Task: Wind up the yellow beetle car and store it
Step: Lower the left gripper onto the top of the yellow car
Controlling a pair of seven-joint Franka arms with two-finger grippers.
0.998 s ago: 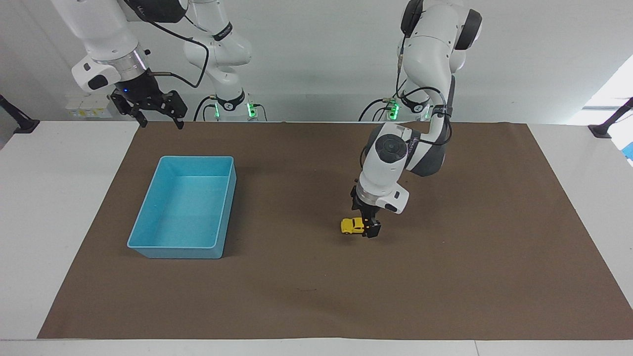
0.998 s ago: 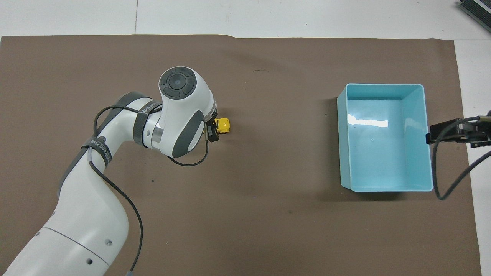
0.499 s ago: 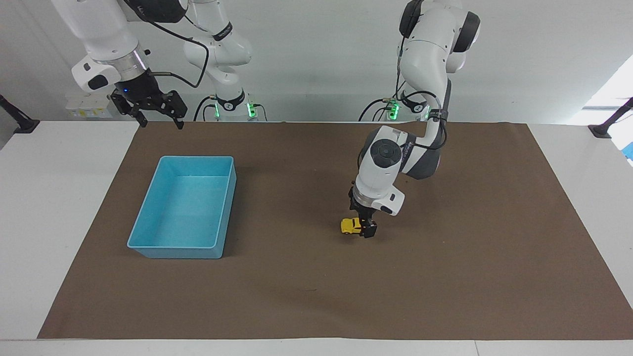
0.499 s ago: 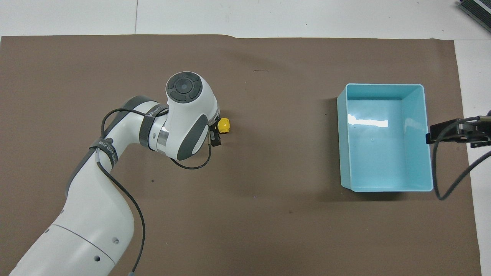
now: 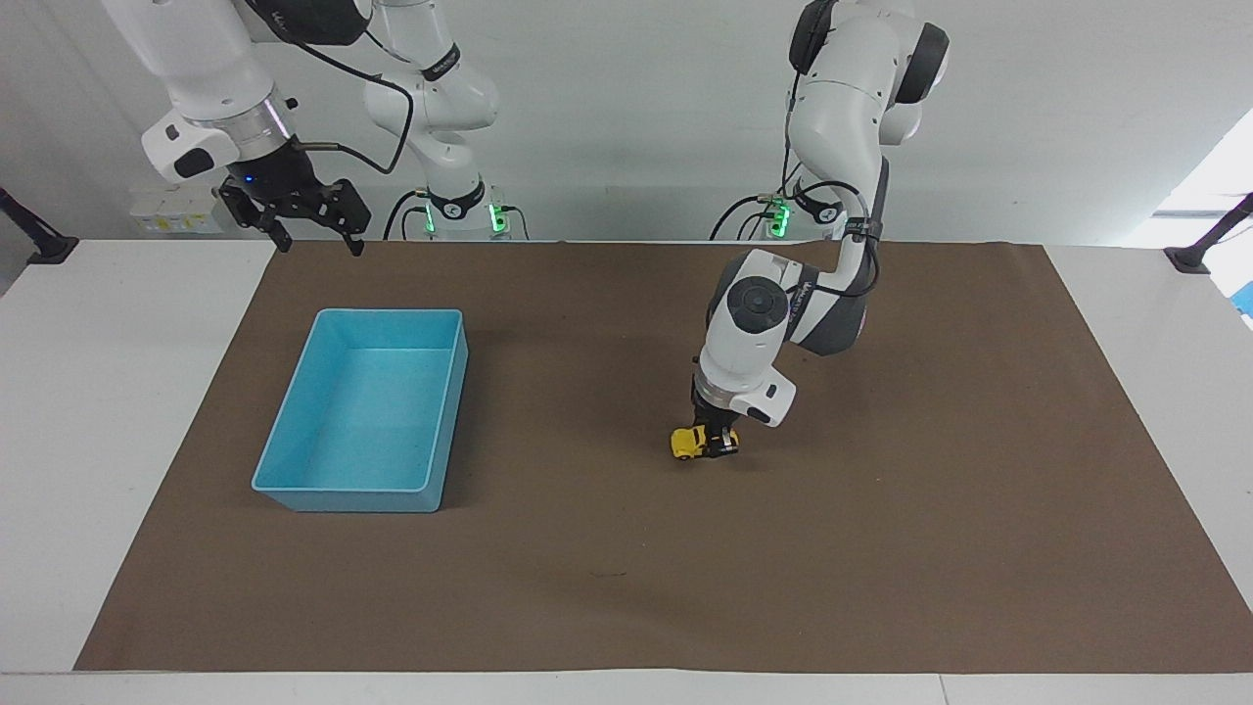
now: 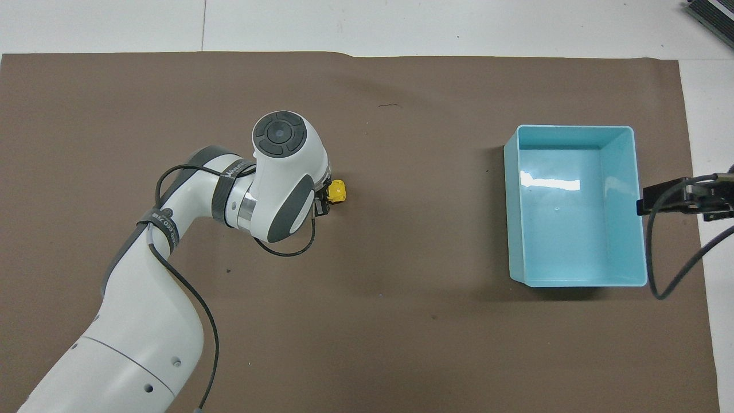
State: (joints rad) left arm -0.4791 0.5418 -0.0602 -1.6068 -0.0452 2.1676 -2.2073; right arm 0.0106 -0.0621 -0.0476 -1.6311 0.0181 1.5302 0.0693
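Note:
The yellow beetle car (image 5: 688, 443) is tiny, with dark windows. My left gripper (image 5: 718, 446) is closing on the car's rear end, low over the middle of the brown mat. In the overhead view only the car's nose (image 6: 336, 190) shows beside the left gripper (image 6: 322, 202), under the arm's wrist. The light-blue bin (image 5: 364, 409) stands empty toward the right arm's end of the table; it also shows in the overhead view (image 6: 575, 205). My right gripper (image 5: 311, 227) hangs open in the air over the mat's edge, beside the bin, and waits.
A brown mat (image 5: 881, 548) covers most of the white table (image 5: 98, 392). Black clamp mounts (image 5: 1199, 250) stand at both ends of the table. The right arm's cable (image 6: 671, 269) hangs beside the bin in the overhead view.
My left gripper has come down to the car and begun to close on it. The right arm has not moved.

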